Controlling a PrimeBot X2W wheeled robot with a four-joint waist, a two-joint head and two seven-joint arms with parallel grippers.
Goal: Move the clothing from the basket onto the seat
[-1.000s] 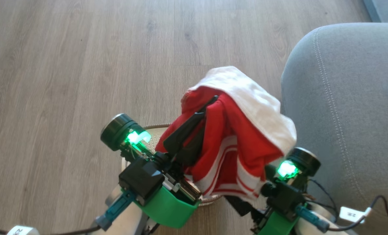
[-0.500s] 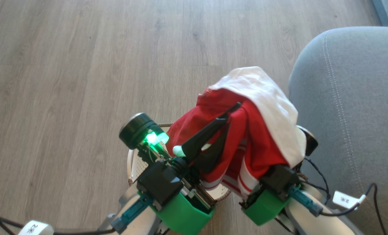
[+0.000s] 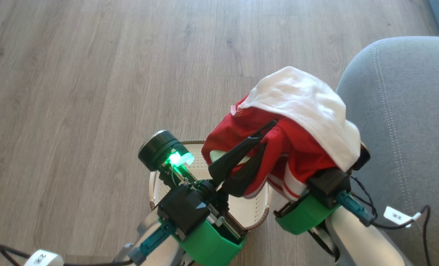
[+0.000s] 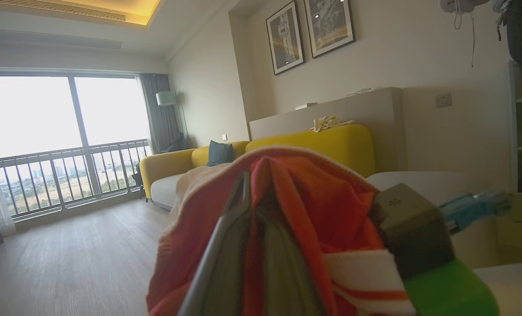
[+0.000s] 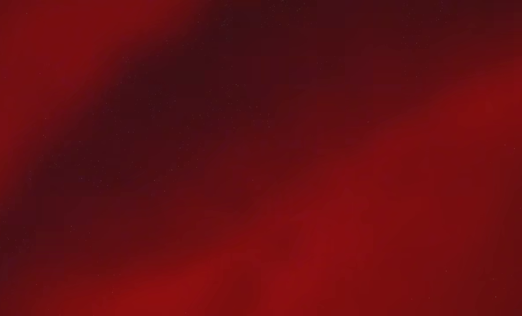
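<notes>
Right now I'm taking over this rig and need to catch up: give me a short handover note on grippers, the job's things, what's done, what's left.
Left gripper: shut on the soft red fabric garment with white lining, held above the cream perforated plastic basket.
Right gripper: shut, fingers buried under that garment; grip unconfirmed.
Done: garment out of the basket.
Left: carry it right onto the large grey upholstered seat, release.
</notes>
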